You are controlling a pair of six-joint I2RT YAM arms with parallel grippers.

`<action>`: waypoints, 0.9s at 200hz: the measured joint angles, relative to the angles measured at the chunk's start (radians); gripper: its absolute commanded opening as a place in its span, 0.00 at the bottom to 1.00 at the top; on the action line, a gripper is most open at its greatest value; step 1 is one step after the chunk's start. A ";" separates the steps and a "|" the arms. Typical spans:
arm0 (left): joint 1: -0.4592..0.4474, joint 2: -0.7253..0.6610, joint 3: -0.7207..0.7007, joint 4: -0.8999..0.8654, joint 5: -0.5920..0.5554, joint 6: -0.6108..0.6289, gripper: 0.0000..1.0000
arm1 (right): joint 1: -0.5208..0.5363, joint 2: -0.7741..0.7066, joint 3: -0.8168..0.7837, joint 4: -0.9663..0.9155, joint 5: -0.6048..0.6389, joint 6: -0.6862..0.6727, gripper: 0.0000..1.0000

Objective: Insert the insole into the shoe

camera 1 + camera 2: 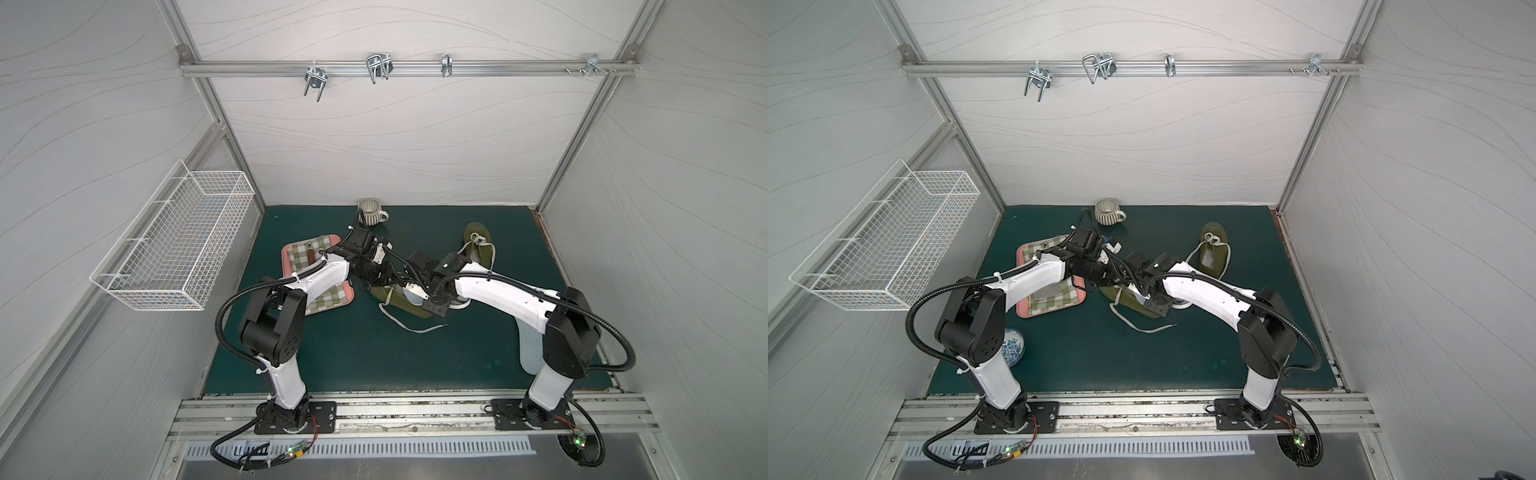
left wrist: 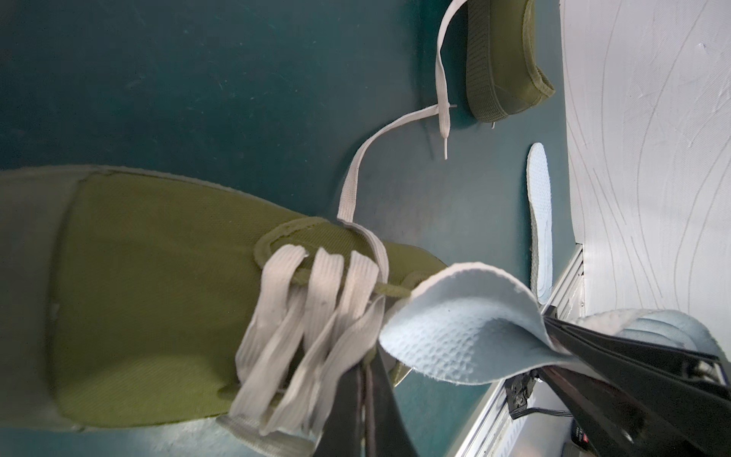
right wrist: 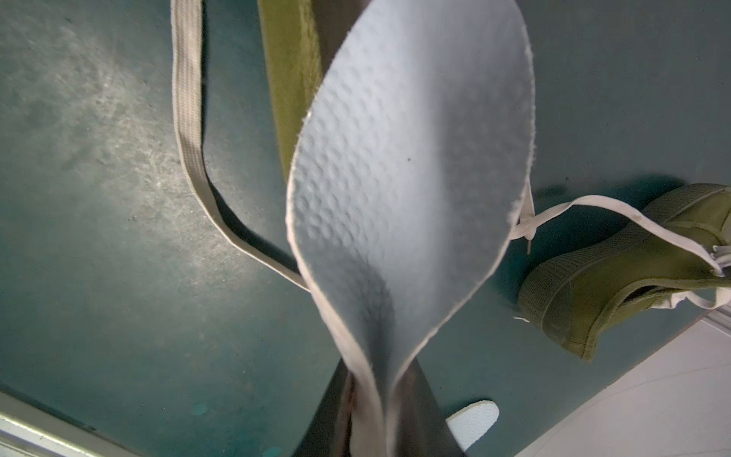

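An olive green shoe [image 1: 405, 306] [image 1: 1125, 297] with pale laces lies on the mat's middle, filling the left wrist view [image 2: 158, 277]. My left gripper [image 2: 368, 380] [image 1: 390, 278] is shut at the shoe's opening, its tips buried under the laces. My right gripper [image 3: 375, 380] [image 1: 417, 287] is shut on a pale blue insole [image 3: 395, 178] [image 2: 455, 328], pinching its end so it folds lengthwise. The insole's free end hangs over the shoe's opening, just behind the laces. In both top views the arms hide most of the shoe and insole.
A second olive shoe [image 1: 478, 249] [image 3: 633, 269] lies at the back right, a second insole [image 1: 530, 345] [image 2: 540, 221] near the right arm. A checked cloth [image 1: 328, 299] lies to the left, a mug [image 1: 372, 212] at the back, a blue-white bowl [image 1: 1013, 347] front left, a wire basket [image 1: 174, 237] on the left wall.
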 measured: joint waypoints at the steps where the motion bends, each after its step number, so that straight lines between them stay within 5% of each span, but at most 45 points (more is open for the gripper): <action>1: 0.000 0.000 0.000 0.000 0.000 0.000 0.00 | 0.000 0.000 0.000 0.000 0.001 0.000 0.21; 102: 0.000 0.000 0.000 0.003 0.013 -0.005 0.00 | 0.015 0.001 0.000 0.045 0.098 -0.093 0.21; 180: 0.002 0.000 -0.007 0.024 0.041 -0.021 0.00 | 0.029 0.002 -0.049 0.084 0.063 -0.101 0.21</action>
